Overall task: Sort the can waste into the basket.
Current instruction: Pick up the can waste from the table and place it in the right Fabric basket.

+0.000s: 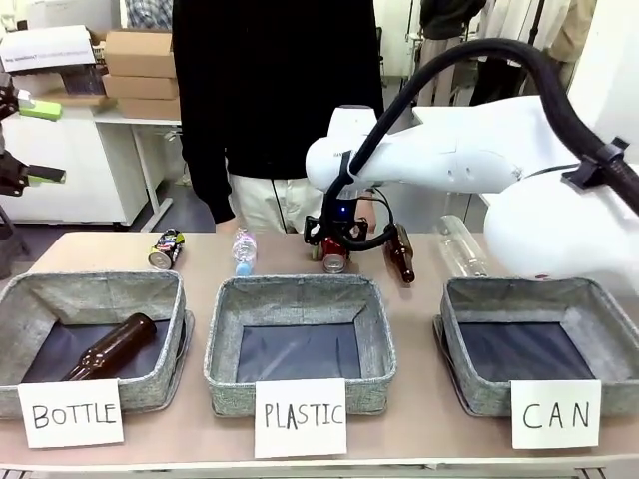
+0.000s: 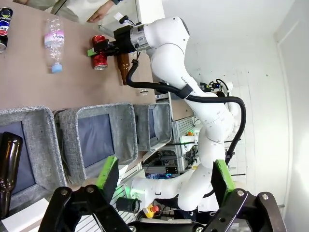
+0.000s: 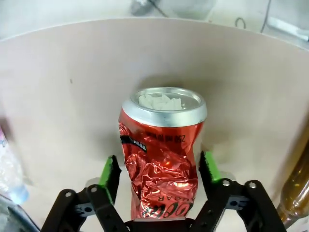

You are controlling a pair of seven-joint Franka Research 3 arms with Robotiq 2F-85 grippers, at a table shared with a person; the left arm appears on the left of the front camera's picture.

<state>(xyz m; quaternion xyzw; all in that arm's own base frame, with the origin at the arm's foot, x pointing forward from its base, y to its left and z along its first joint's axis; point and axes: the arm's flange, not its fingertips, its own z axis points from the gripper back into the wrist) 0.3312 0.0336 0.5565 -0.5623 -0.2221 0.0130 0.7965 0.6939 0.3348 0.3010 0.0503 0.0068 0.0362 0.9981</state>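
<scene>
**Right claw (image 3: 159, 169) straddles the red can (image 3: 161, 145)**

The claw stands part-open, one green pad just beside each dented flank of the can on the desk (image 3: 58, 96), seemingly lined up to squeeze. The CAN basket (image 1: 539, 291) sits empty, right of this claw and nearer the robot. The left claw (image 2: 164, 169) hangs wide, holding nothing.

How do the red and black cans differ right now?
The red can is crumpled; the black can has green-yellow print. The red can lies between the right gripper's open fingers; the black can lies free behind the BOTTLE basket. Both lie on the table, outside the baskets.
</scene>
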